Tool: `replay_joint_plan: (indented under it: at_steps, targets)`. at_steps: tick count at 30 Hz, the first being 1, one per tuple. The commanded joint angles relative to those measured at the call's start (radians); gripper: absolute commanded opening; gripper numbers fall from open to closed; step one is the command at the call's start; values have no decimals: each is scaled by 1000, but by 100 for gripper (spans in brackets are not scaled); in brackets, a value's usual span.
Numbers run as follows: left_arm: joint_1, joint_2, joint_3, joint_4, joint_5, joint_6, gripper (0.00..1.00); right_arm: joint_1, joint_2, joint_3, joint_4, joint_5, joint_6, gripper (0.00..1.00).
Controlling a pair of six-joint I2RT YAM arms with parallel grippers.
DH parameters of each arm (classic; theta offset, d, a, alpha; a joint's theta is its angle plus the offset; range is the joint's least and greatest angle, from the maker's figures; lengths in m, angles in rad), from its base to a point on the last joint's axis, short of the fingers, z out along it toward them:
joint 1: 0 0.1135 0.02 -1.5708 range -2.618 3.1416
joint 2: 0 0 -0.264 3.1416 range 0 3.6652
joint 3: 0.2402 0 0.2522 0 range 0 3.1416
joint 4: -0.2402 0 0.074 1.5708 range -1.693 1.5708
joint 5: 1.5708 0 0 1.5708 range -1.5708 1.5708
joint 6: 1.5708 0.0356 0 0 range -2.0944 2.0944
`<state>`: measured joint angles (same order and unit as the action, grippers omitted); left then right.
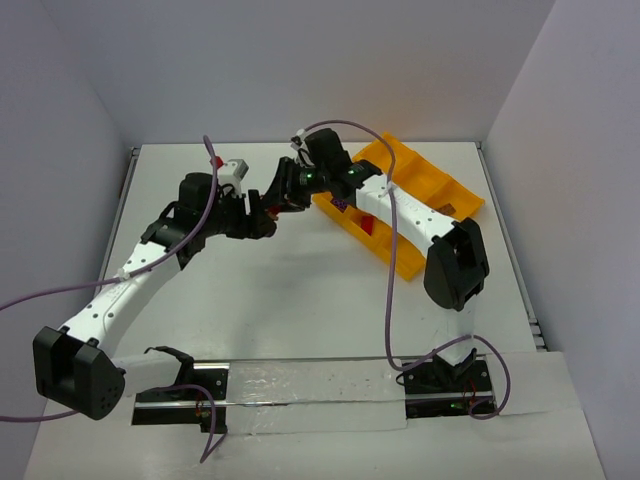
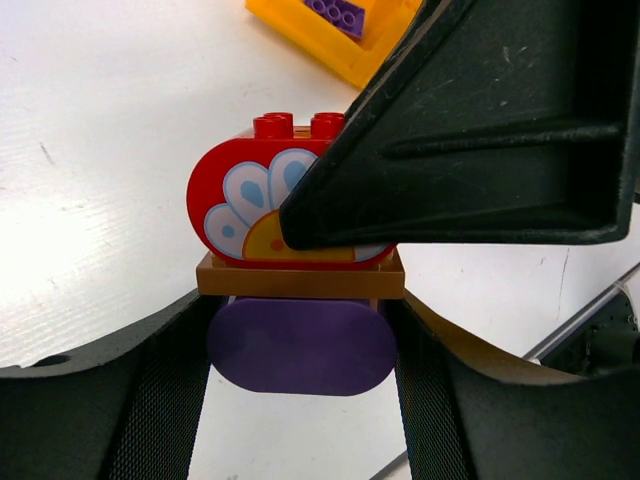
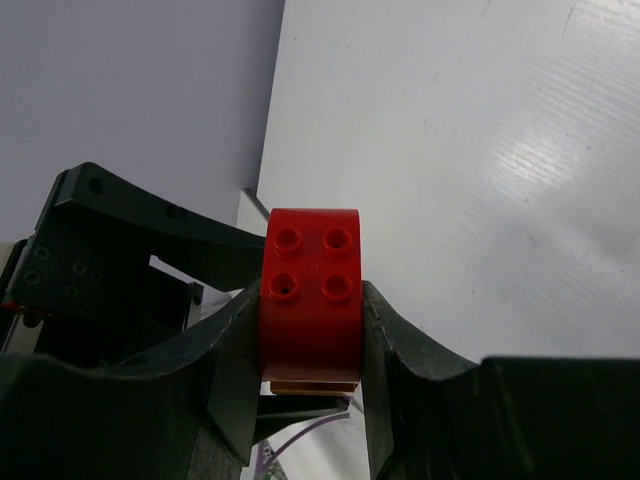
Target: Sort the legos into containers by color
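A small lego stack hangs above the table between both grippers: a red brick (image 2: 240, 190) with a flower print on top, a brown plate (image 2: 300, 277) in the middle and a purple brick (image 2: 300, 350) at the bottom. My left gripper (image 2: 300, 335) is shut on the purple brick. My right gripper (image 3: 310, 320) is shut on the red brick (image 3: 310, 290), with the brown plate (image 3: 312, 385) just below it. In the top view the two grippers (image 1: 272, 205) meet left of the orange-yellow tray (image 1: 440, 185), which holds purple bricks (image 1: 340, 204) and a red brick (image 1: 368, 226).
The tray corner (image 2: 320, 50) with a purple brick (image 2: 335, 12) lies to the right of the stack. White walls close in the table on the left, back and right. A clear plastic strip (image 1: 300, 395) and the arm bases lie along the near edge. Purple cables loop over both arms.
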<state>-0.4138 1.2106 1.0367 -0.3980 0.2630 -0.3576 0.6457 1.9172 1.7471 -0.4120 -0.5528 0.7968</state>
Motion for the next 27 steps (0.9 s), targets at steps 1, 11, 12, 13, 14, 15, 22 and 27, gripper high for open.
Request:
replay_joint_plan:
  at_steps: [1,11,12,13,14,15,22,27]
  targets:
    - [-3,-36,-29,25,5,9,0,-75,-167,-201,280,-22,145,0]
    - [-3,-21,-69,70,18,-26,0,-169,-269,-357,347,-33,169,0]
    - [-3,-14,-65,69,14,-27,0,-171,-283,-364,319,-5,158,0]
    - [-3,-7,-59,64,3,-28,0,-173,-295,-373,293,23,134,0]
    - [-3,1,-52,55,-15,-30,0,-176,-308,-384,264,56,98,0]
    - [-2,10,-43,43,-33,-34,0,-179,-327,-396,228,105,65,0]
    - [-3,35,-6,21,-57,-51,0,-205,-502,-527,35,435,-123,0]
    - [-22,125,65,34,2,-96,0,-236,-609,-640,6,533,-170,0]
